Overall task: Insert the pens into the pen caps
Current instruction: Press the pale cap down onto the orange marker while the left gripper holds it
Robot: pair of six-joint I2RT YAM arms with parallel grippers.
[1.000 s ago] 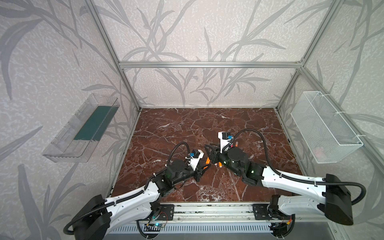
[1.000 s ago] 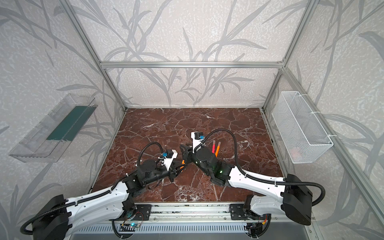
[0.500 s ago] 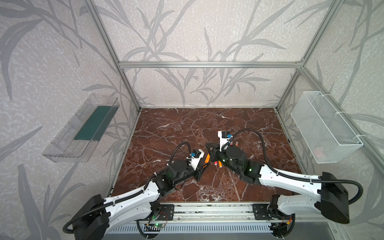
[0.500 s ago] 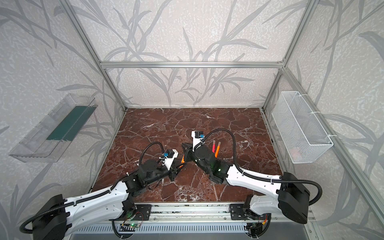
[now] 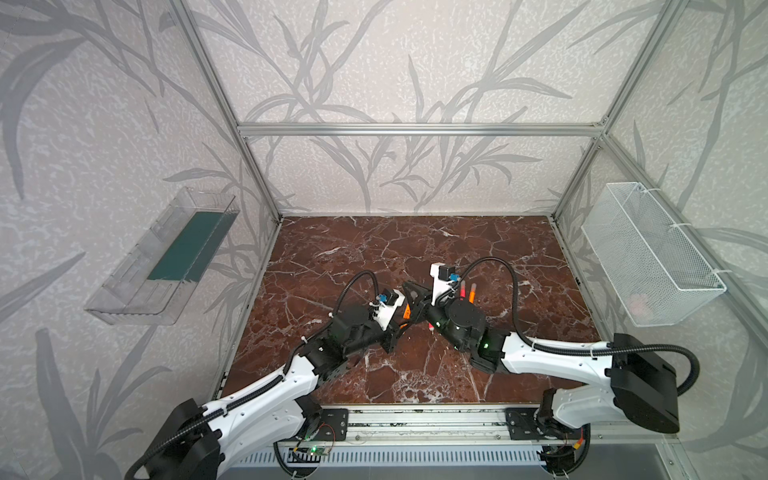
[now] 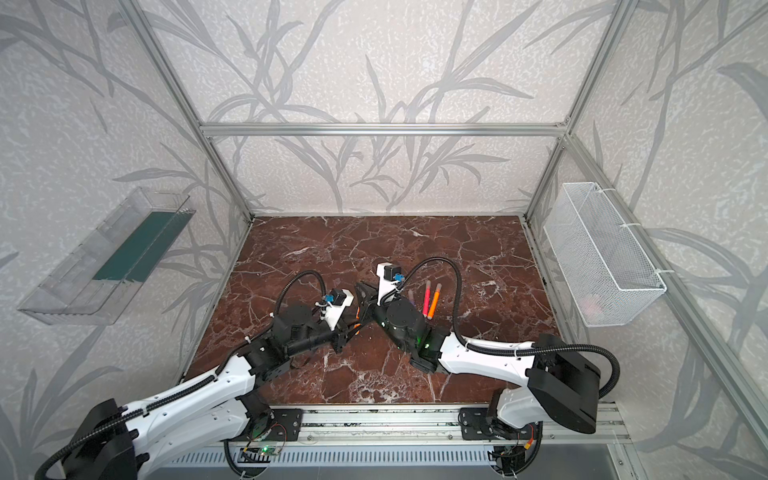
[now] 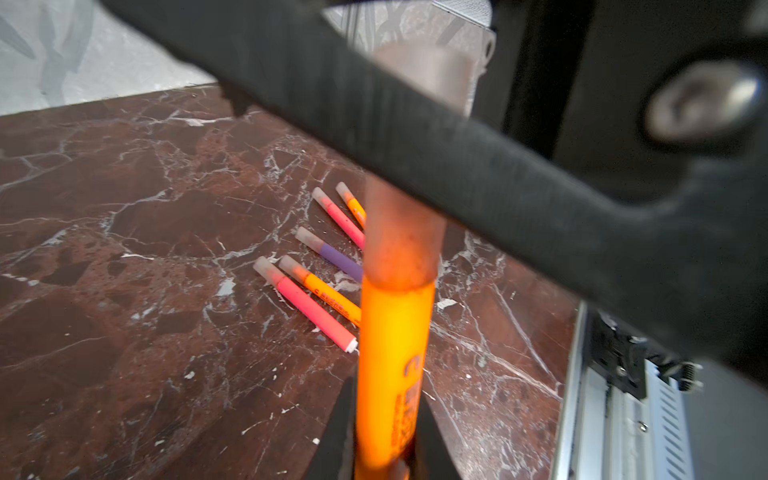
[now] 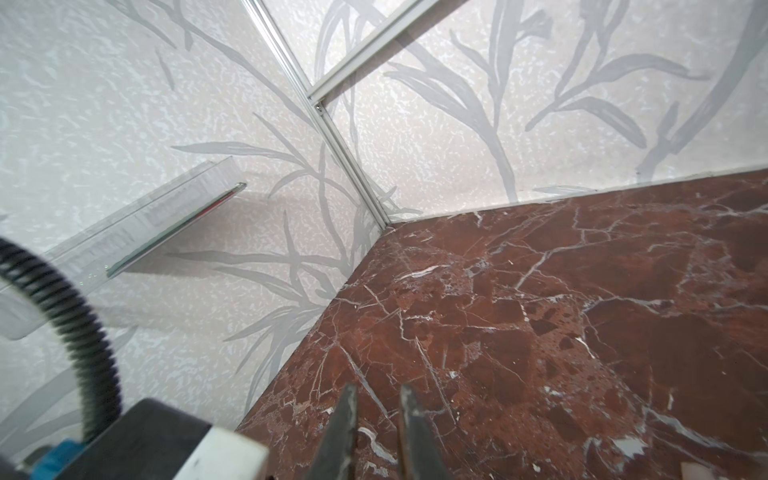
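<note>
At the left gripper (image 7: pixel 386 451), the jaws sit narrow, clamped on the lower barrel of an orange pen (image 7: pixel 392 353) that points away from the wrist, clear of the marble table (image 7: pixel 124 257). The pen's far end already wears a translucent cap (image 7: pixel 401 245). The cap's rim meets the orange barrel with no tip showing, so it looks seated; how firmly cannot be told. The right gripper (image 8: pixel 377 392) crosses just in front of that cap in the left wrist view. Its jaws stand almost together with only bare marble between them, so it grips nothing visible. Beyond the held pen, five other pens (image 7: pixel 334 257) lie on the table close together, each with a cap on. Judgement: five of six finished, the sixth joined or nearly so. What is left is a last press if needed and laying this pen with the rest. Against the frame one second back, the right arm has shifted slightly toward the held pen, uncovering the ends of two lying pens (image 5: pixel 461 289) in a top view, and its jaws have drawn in.
</note>
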